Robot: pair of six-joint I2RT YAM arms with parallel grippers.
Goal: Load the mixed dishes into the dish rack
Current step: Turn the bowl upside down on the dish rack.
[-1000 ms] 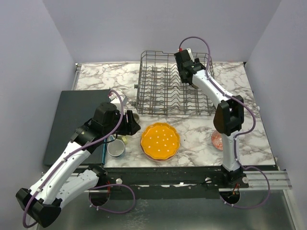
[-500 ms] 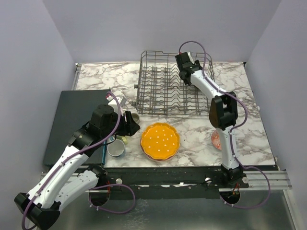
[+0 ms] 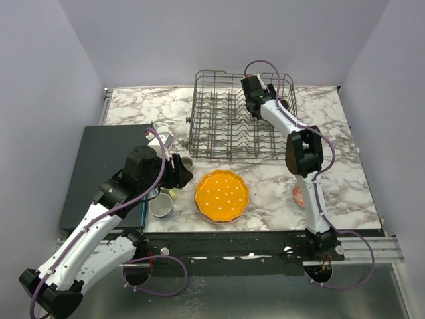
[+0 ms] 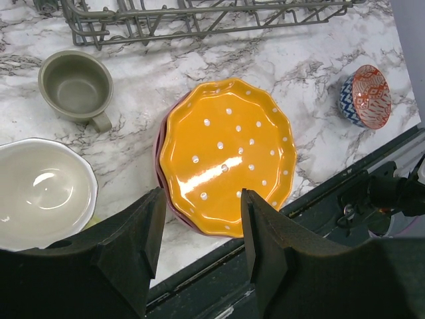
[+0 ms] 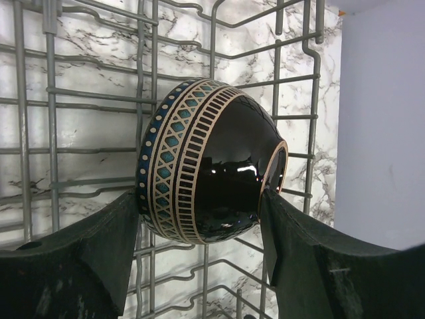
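Placement is the step in hand. The right jaws are closed on a dark patterned bowl point(image 5: 209, 163), which is turned on its side, with one jaw at the banded rim and the other at the foot ring. In the overhead view that arm reaches over the far right part of the dish rack point(image 3: 219, 133), and the wrist view shows the bowl against the rack's wires. Whether it already rests on a wire or hangs just above cannot be told.

The left jaws stand fairly wide and empty. They hover over the near edge of the orange dotted plate point(image 4: 226, 156), which lies on a pink plate point(image 4: 159, 156) on the marble desk point(image 4: 312, 60) in front of the rack. Close by on the desk are a grey-green mug point(image 4: 74, 85), a white bowl point(image 4: 40, 189) and a small blue and orange bowl point(image 4: 365, 96), all outside the rack, so most of the load appears to be waiting.

The next move probably calls for lowering the bowl until the tines take its weight. It should be kept tilted so it leans between two rows and does not roll, and only then released. The glossy glaze and round belly suggest it could slip or rock if let go too high.
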